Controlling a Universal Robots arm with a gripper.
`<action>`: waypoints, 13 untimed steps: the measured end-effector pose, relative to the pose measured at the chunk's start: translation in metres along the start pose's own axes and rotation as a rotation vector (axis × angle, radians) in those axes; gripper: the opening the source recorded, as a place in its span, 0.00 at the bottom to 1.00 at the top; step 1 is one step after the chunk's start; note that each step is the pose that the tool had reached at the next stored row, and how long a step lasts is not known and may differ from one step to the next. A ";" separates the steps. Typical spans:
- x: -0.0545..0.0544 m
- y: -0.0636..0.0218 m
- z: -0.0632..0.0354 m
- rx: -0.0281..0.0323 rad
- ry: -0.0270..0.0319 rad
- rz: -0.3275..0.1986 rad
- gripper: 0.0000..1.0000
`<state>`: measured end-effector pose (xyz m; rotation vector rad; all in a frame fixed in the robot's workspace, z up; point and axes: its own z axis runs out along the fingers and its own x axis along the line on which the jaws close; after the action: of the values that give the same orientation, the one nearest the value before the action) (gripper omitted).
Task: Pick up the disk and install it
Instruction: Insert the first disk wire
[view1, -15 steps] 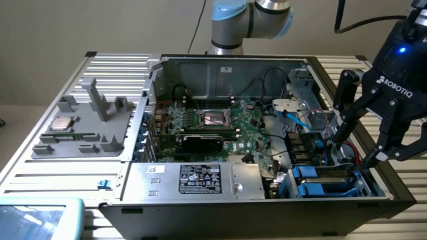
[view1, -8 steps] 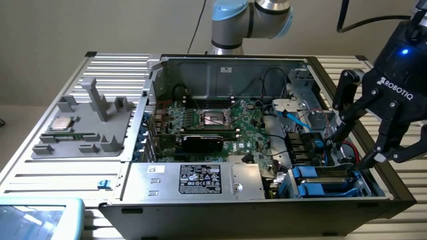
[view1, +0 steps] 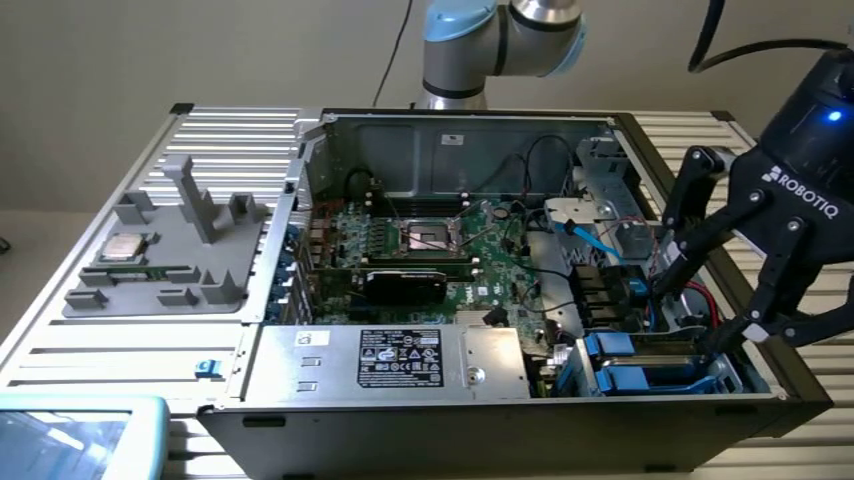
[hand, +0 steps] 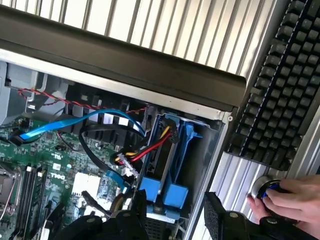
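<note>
Blue-railed disk (hand: 183, 150) sits in the corner bay of the case (view1: 441, 150); the gripper (hand: 175, 199) hovers over it, jaws released. A finger could snag the red and yellow cables (hand: 152, 146) beside the bay

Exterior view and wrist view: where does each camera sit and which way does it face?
Exterior view: off the arm, raised, looking down into the open black metal computer case; grey-blue robot arm and black gripper show.
Wrist view: on the wrist, looking past the gripper at blue plastic drive rails; a person's hand shows near a black keyboard.
Shared: blue plastic drive rails, green motherboard, gripper.
</note>
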<state>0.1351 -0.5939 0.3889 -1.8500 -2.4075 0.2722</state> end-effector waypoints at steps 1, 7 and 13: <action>-0.001 -0.0001 0.0001 0.0142 0.0037 -0.001 0.57; -0.004 0.0046 -0.0007 0.0590 0.0126 -0.017 0.57; -0.007 0.0145 -0.0026 0.0562 0.0128 -0.056 0.57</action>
<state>0.1512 -0.5967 0.3889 -1.7529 -2.4127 0.3191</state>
